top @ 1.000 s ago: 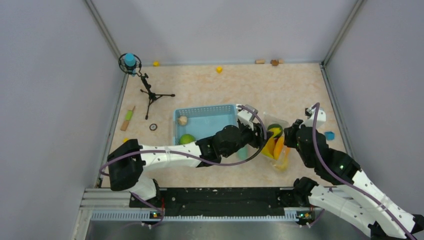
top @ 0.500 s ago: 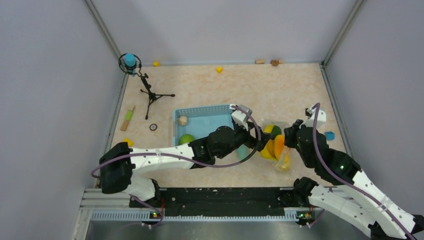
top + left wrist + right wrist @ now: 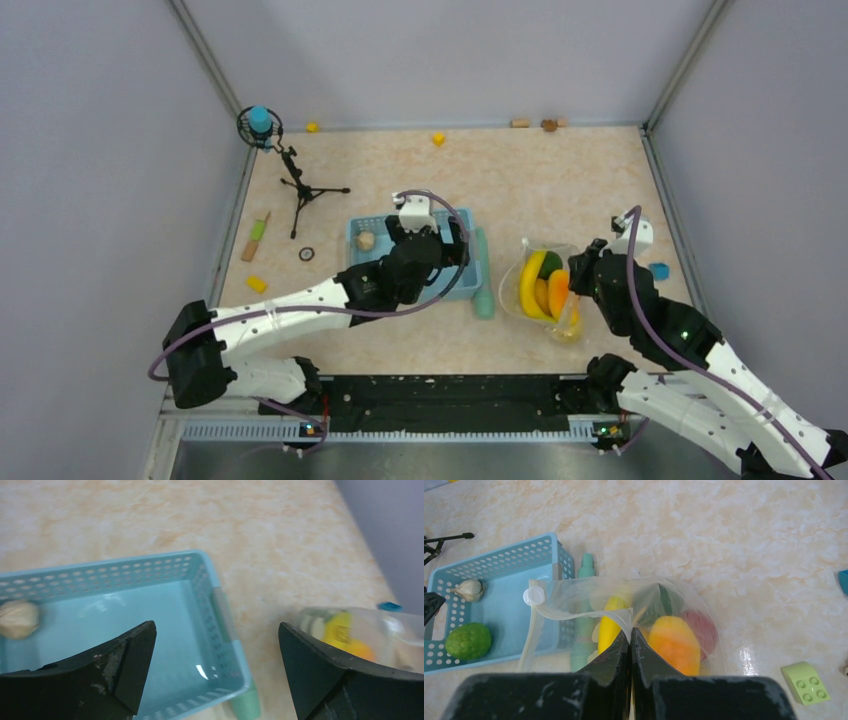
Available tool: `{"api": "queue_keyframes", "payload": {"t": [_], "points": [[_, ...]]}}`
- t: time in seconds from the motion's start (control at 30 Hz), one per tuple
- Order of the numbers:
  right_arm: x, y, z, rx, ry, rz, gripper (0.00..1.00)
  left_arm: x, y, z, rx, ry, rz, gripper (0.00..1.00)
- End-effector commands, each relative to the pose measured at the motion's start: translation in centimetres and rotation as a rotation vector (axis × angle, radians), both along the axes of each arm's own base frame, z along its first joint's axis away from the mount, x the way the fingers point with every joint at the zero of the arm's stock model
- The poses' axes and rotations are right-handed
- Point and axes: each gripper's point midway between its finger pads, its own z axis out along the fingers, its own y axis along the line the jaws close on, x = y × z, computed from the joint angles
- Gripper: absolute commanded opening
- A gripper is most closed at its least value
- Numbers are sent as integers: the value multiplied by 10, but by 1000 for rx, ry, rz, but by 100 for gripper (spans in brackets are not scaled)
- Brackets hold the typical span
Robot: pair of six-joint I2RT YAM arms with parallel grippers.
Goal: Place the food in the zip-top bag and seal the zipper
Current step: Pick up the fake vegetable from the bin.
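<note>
Zip-top bag of clear soft plastic (image 3: 664,595), at 3 o'clock of the light-blue mesh basket (image 3: 509,550), holds a yellow banana (image 3: 610,622) and orange, red and dark-green pieces. Its zipper strip (image 3: 584,615) is unsealed, pinched between the pressed-together fingers of the right gripper (image 3: 630,639). A light-green fruit (image 3: 468,641) waits in the basket beside a pale garlic bulb (image 3: 470,589). The left gripper (image 3: 216,627), fingers spread and empty, has swung from the bag to over the basket.

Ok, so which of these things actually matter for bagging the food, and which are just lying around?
Job: zip-top bag, pinched by the right gripper; banana and orange fruit inside it; lime and garlic in the blue basket; open left gripper.
Lying about: teal stick, tripod, yellow block, blue block, green brick.
</note>
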Motion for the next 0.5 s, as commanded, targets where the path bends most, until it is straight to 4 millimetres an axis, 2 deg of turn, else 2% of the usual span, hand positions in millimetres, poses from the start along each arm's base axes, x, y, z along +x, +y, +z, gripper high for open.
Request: {"api": "queue_keyframes", "payload": {"t": [0.0,0.1,0.23,0.47], "points": [[4,1,8,20,-35,-4,2,25,59,-33,75,134,186,97],[3,2,9,22,-34,2,2,39,87,-55,124,200,271,97],[2,4,9,30,-33,16,2,57,124,-73,153,235,414,97],[3,1,11,27,-40,-1,2,85,143,-105,139,272,518,97]]}}
